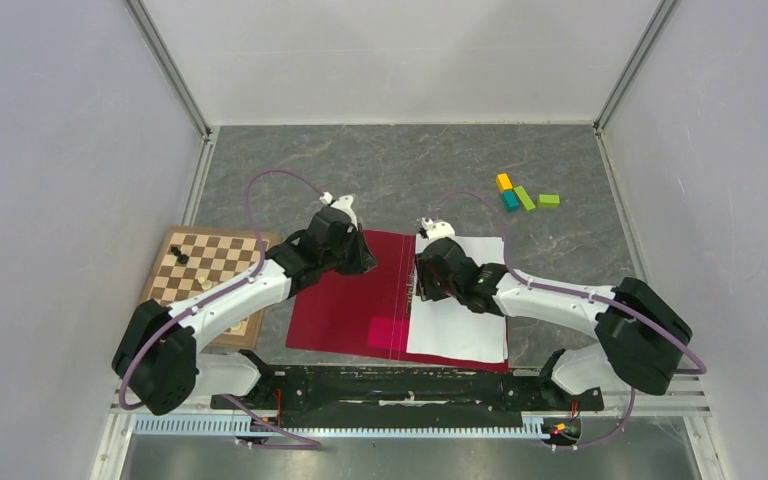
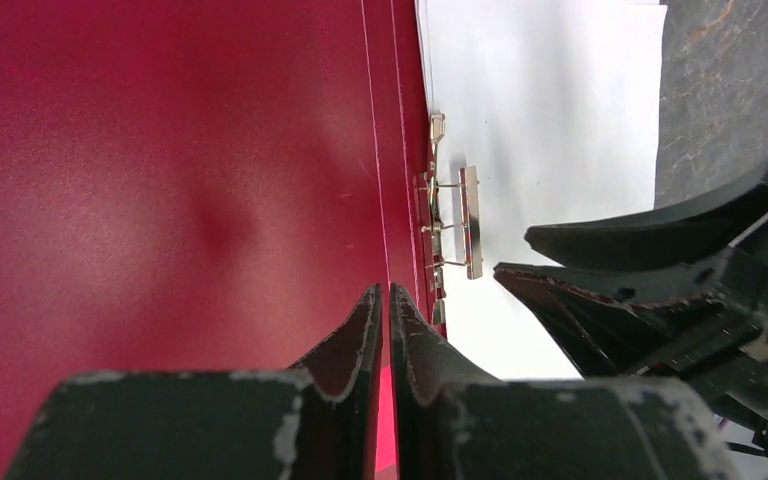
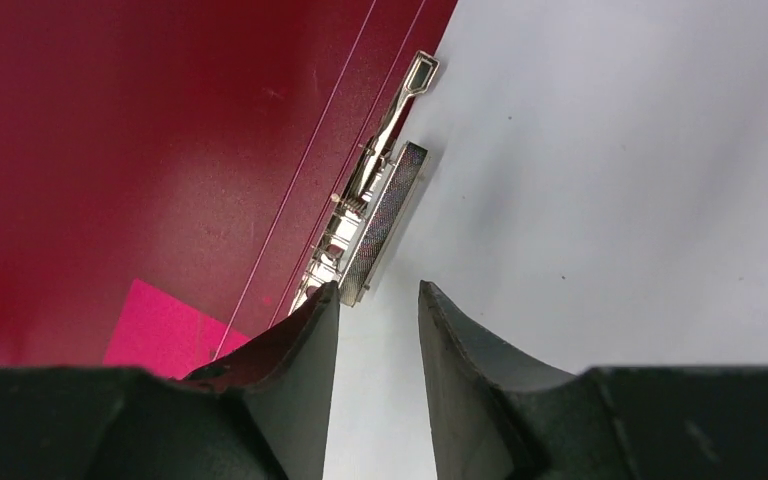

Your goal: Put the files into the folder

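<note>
Open folder [image 1: 345, 310] mid-frame on the worktop [image 1: 400, 170], files [image 1: 465, 325] on its right leaf.
The clip [image 3: 375, 225] lies along the fold, at the files' left edge. A chessboard [image 1: 210, 262] lies left of the folder; blocks [image 1: 522, 197] sit close together at upper right. Left claw [image 1: 358, 258] over the left leaf, right claw [image 1: 424, 282] over the fold.

The white-and-black left arm [image 1: 230, 300] stretches inward, its black two-finger left gripper [image 2: 387, 292] pinched to a thin slit, while the matching right arm [image 1: 560, 300] reaches in opposite, its black right gripper [image 3: 378, 290] parted by a narrow gap.
</note>
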